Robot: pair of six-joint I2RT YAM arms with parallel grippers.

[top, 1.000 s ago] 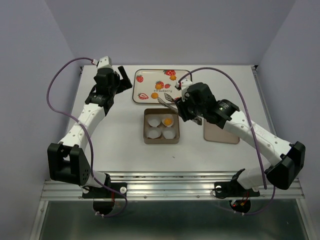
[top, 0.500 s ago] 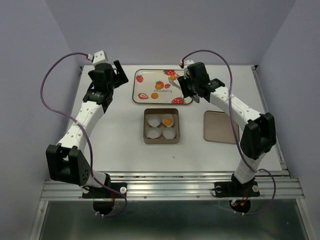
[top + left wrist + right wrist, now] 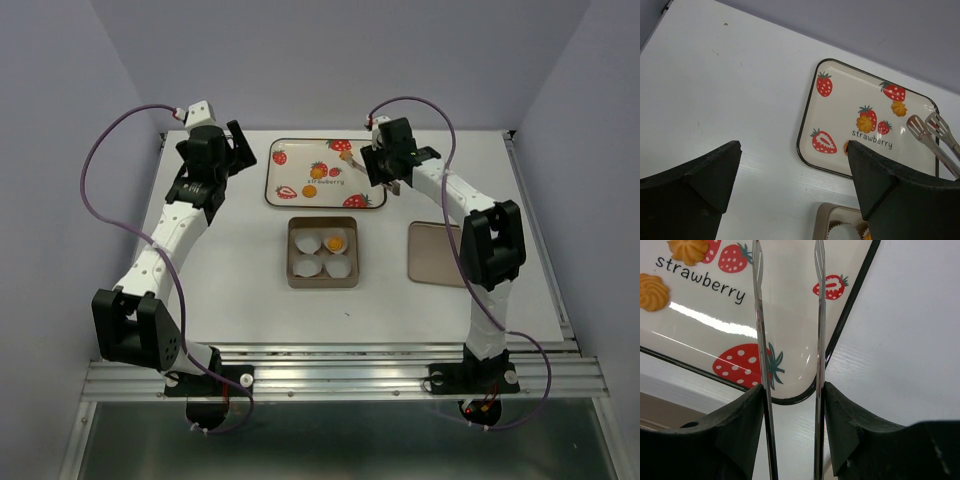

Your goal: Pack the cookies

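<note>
Three orange-yellow cookies lie on the strawberry tray [image 3: 290, 170]: one in the middle [image 3: 318, 172], one nearer the front [image 3: 309, 190], one at the back right [image 3: 346, 155]. A fourth cookie [image 3: 335, 241] sits in a paper cup in the square tin [image 3: 292, 262]. My right gripper [image 3: 380, 170] is shut on metal tongs [image 3: 758, 315], whose open, empty tips hover over the tray's right end. Two of the tray's cookies show in the right wrist view [image 3: 688, 249] [image 3: 652, 291]. My left gripper [image 3: 237, 152] is open and empty, left of the tray.
The tin holds white pleated paper cups [image 3: 306, 243]. The tin's lid [image 3: 440, 255] lies flat to the right of it. Walls close the table at the back and sides. In the left wrist view the tongs [image 3: 930, 131] stand over the tray [image 3: 805, 135].
My right arm has swung back from beside the tin to the tray's right end, carrying the tongs. My left gripper shifted slightly back and left.
</note>
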